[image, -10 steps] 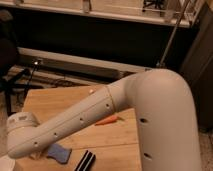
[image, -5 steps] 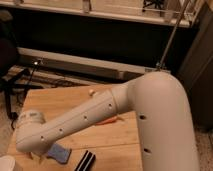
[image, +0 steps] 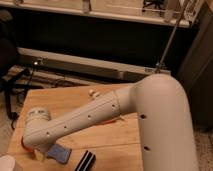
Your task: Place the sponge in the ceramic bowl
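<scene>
The sponge [image: 59, 153], a small flat light-blue pad, lies on the wooden table [image: 65, 102] near its front left. My gripper [image: 41, 153] hangs below the white wrist, just left of the sponge and above the tabletop, mostly hidden by the arm. Only an orange-red sliver of the ceramic bowl [image: 23, 144] shows at the wrist's left edge. The arm covers the rest of it.
A black block with white stripes [image: 87, 161] lies right of the sponge at the front edge. A white round object [image: 7, 164] sits at the front left corner. An orange carrot [image: 120, 120] peeks from under the arm. A small pale item [image: 92, 93] rests near the far edge.
The wrist and forearm have moved lower, over the table's front left. The sponge and the black block have not moved.
</scene>
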Robot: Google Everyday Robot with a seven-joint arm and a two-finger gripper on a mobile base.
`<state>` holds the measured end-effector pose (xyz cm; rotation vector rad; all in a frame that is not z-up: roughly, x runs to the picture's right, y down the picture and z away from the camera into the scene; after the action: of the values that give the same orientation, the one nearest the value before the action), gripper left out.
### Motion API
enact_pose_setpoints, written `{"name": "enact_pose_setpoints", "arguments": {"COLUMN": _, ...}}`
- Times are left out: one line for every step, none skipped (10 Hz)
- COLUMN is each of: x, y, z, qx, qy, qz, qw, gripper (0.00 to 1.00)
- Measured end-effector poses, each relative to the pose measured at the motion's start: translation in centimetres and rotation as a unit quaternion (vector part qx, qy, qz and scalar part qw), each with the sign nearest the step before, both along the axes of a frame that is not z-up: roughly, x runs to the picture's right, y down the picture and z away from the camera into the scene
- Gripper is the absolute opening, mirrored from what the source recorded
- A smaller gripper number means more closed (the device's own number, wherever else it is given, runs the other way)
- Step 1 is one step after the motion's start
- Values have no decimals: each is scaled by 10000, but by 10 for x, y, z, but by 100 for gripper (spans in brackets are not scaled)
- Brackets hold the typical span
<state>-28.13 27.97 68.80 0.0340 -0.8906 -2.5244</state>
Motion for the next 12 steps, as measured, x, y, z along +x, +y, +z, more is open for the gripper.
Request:
{"name": "enact_pose_setpoints", "arguments": {"x": -4, "y": 7, "z": 5, "qx": -22, "qy": 11, "qz": -88, "qw": 10000, "gripper": 75}}
{"name": "enact_pose_setpoints", "arguments": {"x": -6, "y": 12, "z": 13, "qx": -51, "qy": 71, "qz": -114, "qw": 9999, "gripper": 75}}
{"name": "enact_pose_setpoints", "arguments": {"x": -6, "y": 14, "z": 21, "qx": -84, "qy": 137, "qz": -78, "qw": 9998, "gripper": 75}}
{"name": "enact_pose_setpoints", "arguments": {"x": -4, "y": 14, "z": 30, "qx": -114, "qy": 217, "qz": 0, "qw": 9997, "gripper": 75}}
{"name": "enact_pose_setpoints", "arguments": {"x": -1, "y": 16, "z": 38, "qx": -166, "qy": 266, "qz": 76, "qw": 9995, "gripper": 75}}
{"name": "enact_pose_setpoints", "arguments": {"x": 5, "y": 19, "z": 45, "qx": -245, "qy": 311, "qz": 160, "qw": 9991, "gripper": 75}}
{"name": "enact_pose_setpoints", "arguments": {"x": 9, "y": 21, "z": 50, "qx": -316, "qy": 330, "qz": 224, "qw": 9987, "gripper": 75}}
{"name": "enact_pose_setpoints", "arguments": {"x": 12, "y": 24, "z": 52, "qx": -388, "qy": 314, "qz": 243, "qw": 9985, "gripper": 75}}
{"name": "enact_pose_setpoints", "arguments": {"x": 13, "y": 29, "z": 53, "qx": -444, "qy": 280, "qz": 228, "qw": 9984, "gripper": 74}}
{"name": "enact_pose_setpoints", "arguments": {"x": 12, "y": 34, "z": 54, "qx": -494, "qy": 245, "qz": 205, "qw": 9983, "gripper": 68}}
{"name": "enact_pose_setpoints", "arguments": {"x": 10, "y": 39, "z": 55, "qx": -536, "qy": 224, "qz": 177, "qw": 9982, "gripper": 59}}
{"name": "enact_pose_setpoints", "arguments": {"x": 8, "y": 42, "z": 56, "qx": -570, "qy": 208, "qz": 148, "qw": 9980, "gripper": 48}}
